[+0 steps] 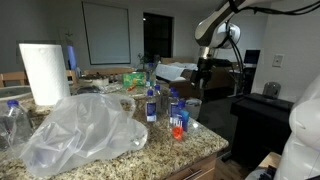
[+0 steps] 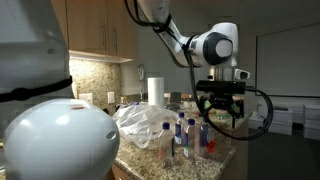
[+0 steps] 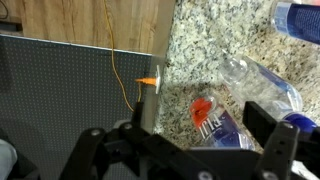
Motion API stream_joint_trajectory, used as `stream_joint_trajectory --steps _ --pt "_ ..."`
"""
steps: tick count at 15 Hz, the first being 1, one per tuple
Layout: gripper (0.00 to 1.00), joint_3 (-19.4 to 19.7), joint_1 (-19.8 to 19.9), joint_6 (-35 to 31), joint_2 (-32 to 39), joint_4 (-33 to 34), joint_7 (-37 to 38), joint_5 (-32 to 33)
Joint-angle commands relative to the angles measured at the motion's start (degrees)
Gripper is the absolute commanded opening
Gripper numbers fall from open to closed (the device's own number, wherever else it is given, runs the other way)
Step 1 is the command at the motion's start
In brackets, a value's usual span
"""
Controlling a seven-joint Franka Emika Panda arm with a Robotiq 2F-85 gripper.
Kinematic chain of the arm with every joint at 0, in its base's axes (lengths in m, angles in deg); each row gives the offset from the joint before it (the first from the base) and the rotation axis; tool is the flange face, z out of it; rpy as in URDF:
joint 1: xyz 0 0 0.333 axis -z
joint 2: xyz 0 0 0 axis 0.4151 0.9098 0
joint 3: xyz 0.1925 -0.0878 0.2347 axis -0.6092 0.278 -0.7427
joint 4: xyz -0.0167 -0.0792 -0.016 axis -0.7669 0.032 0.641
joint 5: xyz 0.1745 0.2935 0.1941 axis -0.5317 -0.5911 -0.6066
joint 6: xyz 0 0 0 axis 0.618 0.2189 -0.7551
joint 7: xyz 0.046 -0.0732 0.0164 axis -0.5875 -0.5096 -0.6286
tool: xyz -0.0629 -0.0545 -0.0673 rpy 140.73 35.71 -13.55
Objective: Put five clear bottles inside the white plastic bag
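Observation:
The white plastic bag (image 1: 82,130) lies crumpled on the granite counter, and it also shows in an exterior view as the bag (image 2: 140,122). Several clear bottles with blue caps stand beside it near the counter's corner, among them a bottle (image 1: 150,103), a bottle (image 2: 166,140) and one with an orange-red patch (image 1: 177,121). My gripper (image 2: 220,106) hangs open above that corner, touching nothing. In the wrist view the orange-red bottle (image 3: 213,118) shows below the gripper (image 3: 197,131), between its spread fingers. Another clear bottle (image 3: 266,86) lies just beyond it.
A tall white paper-towel roll (image 1: 42,72) stands behind the bag. More clear bottles (image 1: 12,120) sit at the counter's far end. The counter edge (image 3: 160,70) drops to a dark panel (image 3: 60,85). Clutter fills the back of the counter (image 1: 110,75).

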Motion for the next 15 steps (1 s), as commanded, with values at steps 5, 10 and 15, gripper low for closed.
stream_joint_trajectory --steps 5,10,15 --pt "1.0 -4.31 3.2 -0.22 -0.61 4.93 3.53 2.06" --pt "1.0 -9.44 -1.41 1.07 0.85 10.78 6.19 -3.33" --pt "1.0 -17.51 -6.16 -1.41 8.01 16.34 17.89 -5.23"
